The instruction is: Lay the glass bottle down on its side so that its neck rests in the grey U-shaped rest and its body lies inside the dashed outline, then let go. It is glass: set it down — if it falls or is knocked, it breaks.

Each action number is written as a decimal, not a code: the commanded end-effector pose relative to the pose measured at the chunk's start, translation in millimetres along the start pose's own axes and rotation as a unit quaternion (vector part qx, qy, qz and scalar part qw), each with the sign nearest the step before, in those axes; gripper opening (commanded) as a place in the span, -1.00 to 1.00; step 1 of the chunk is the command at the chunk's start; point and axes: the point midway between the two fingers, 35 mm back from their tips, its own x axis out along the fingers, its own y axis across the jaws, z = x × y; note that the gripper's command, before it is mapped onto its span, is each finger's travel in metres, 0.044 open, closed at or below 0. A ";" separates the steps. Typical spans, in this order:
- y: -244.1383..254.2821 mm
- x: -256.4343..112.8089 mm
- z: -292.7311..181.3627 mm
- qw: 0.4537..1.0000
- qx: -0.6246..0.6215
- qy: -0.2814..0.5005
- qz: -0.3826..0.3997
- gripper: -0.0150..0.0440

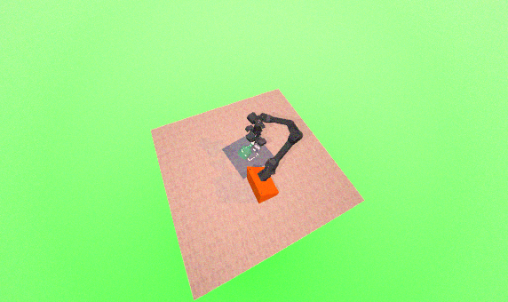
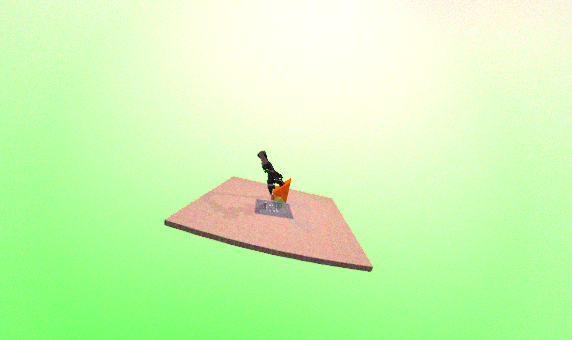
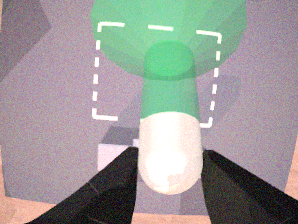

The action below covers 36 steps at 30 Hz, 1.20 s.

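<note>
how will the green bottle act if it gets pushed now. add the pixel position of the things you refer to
The green bottle (image 1: pixel 245 153) (image 2: pixel 279 204) (image 3: pixel 170 95) would likely swing or slip rather than slide freely, its white top being between the gripper's fingers. Its rounded body could roll once laid down; being glass, it may break if knocked.
</note>
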 end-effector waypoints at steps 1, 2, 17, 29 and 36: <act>1.3 3.3 -8.2 1.000 0.000 0.002 0.001 -0.14; 1.3 3.8 -9.4 1.000 0.000 0.001 0.001 -0.14; 2.0 12.6 -27.8 1.000 0.002 -0.002 -0.003 -0.14; 2.5 21.2 -41.4 1.000 0.005 -0.004 -0.006 -0.14; 2.6 24.9 -46.4 1.000 0.007 -0.004 -0.007 -0.14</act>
